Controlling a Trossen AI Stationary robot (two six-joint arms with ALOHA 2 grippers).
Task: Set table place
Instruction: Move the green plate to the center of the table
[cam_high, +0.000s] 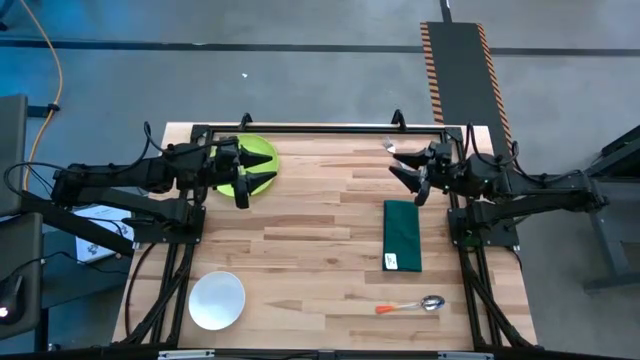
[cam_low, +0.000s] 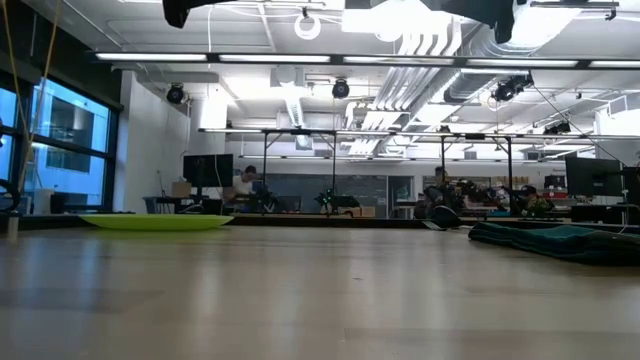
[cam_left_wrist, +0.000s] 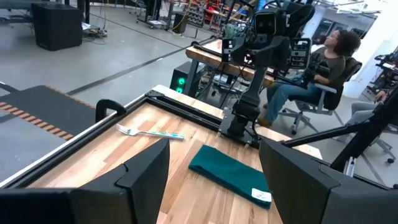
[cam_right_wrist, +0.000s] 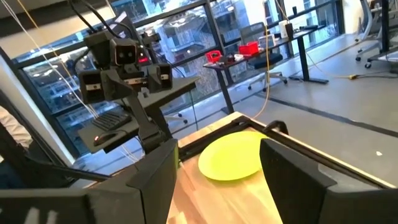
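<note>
Nearest your overhead camera, the left end effector (cam_high: 250, 170) hovers over the lime-green plate (cam_high: 262, 156) at the tabletop's (cam_high: 320, 240) far left, its two fingers spread apart and holding nothing. Opposite it, the right end effector (cam_high: 412, 172) hangs near the far right edge, fingers likewise apart and empty, just beside the fork (cam_high: 392, 147). Moving outward, you find the dark green napkin (cam_high: 402, 235) lying flat on the right side. An orange-handled spoon (cam_high: 410, 305) rests near the front edge, and the white bowl (cam_high: 217, 299) sits at the front left. Everything lies scattered, so the place looks not yet assembled; each arm seems poised over its nearest piece.
</note>
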